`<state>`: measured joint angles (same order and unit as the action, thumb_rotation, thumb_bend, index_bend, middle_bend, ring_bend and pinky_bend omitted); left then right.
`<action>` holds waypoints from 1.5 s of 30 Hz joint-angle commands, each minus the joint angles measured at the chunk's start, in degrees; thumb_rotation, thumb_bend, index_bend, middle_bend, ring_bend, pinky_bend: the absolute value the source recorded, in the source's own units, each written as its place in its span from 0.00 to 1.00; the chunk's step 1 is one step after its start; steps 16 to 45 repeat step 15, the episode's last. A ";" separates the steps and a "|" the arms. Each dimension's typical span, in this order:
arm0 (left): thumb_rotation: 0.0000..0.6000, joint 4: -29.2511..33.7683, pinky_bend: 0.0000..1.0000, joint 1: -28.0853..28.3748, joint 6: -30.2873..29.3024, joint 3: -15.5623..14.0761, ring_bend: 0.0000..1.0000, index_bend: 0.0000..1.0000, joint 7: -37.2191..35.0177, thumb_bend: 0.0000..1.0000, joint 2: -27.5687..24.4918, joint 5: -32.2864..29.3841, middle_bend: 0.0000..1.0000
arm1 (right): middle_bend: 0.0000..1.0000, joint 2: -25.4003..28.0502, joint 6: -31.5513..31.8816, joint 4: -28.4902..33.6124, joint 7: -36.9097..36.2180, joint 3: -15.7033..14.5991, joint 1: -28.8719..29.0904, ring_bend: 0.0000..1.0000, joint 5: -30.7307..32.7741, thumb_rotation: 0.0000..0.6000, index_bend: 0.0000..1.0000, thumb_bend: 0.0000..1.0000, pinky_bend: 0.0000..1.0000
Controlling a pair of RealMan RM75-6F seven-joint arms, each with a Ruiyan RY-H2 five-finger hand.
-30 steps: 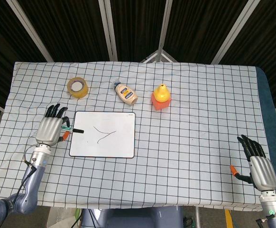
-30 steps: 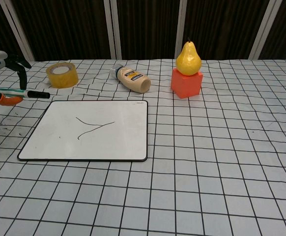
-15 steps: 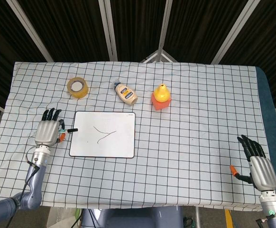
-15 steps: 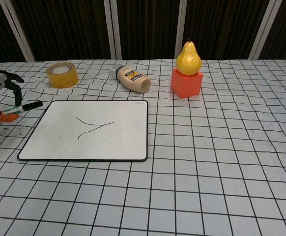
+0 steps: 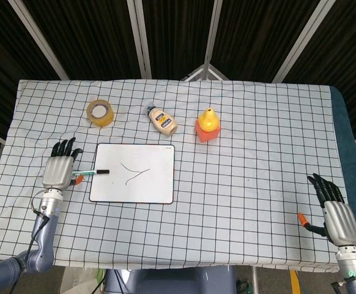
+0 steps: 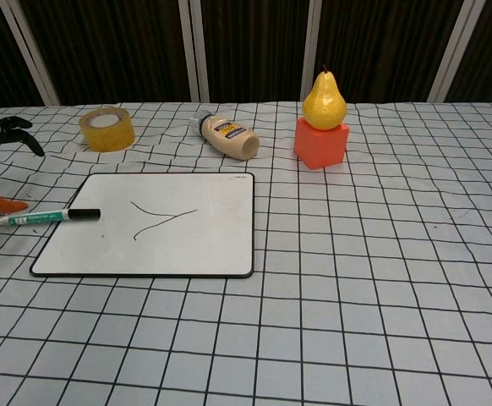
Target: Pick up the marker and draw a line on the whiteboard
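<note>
The whiteboard (image 5: 150, 184) lies flat left of the table's middle, with a thin forked dark line drawn on it (image 6: 157, 216). The green-and-white marker (image 5: 92, 173) lies loose, its black cap resting over the board's left edge (image 6: 84, 214) and its body on the cloth. My left hand (image 5: 59, 170) sits just left of the marker, fingers apart and holding nothing; the chest view shows only its fingers (image 6: 9, 131) at the left border. My right hand (image 5: 336, 214) hovers over the table's near right corner, fingers spread and empty.
Behind the board stand a roll of yellow tape (image 5: 100, 112), a sauce bottle lying on its side (image 5: 162, 119) and a yellow pear on an orange block (image 5: 208, 124). The checked cloth (image 5: 251, 165) covers the table.
My left hand held the marker beside the board, drew back left and let it go. The marker now lies with its cap over the board's left edge. The right hand stayed put.
</note>
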<state>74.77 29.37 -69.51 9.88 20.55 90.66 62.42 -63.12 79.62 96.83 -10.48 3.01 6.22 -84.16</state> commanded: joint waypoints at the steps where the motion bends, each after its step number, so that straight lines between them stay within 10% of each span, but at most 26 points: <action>1: 1.00 7.10 0.00 -3.15 -5.23 -0.70 0.00 0.19 -2.35 0.25 -4.90 3.59 0.00 | 0.00 0.01 0.22 -0.25 0.29 0.05 -0.02 0.00 -0.14 1.00 0.00 0.32 0.00; 9: 1.00 19.02 0.00 -12.87 -18.93 -7.19 0.00 0.00 -3.69 0.20 -17.69 13.22 0.00 | 0.00 -0.81 2.38 -1.82 3.13 0.42 -0.37 0.00 -1.16 1.00 0.00 0.32 0.00; 15: 1.00 16.72 0.00 -20.19 -28.26 -12.61 0.00 0.00 -10.44 0.18 -21.55 21.09 0.00 | 0.00 -1.46 3.34 -2.29 4.51 0.62 -0.58 0.00 -1.39 1.00 0.00 0.33 0.00; 45: 1.00 16.72 0.00 -20.19 -28.26 -12.61 0.00 0.00 -10.44 0.18 -21.55 21.09 0.00 | 0.00 -1.46 3.34 -2.29 4.51 0.62 -0.58 0.00 -1.39 1.00 0.00 0.33 0.00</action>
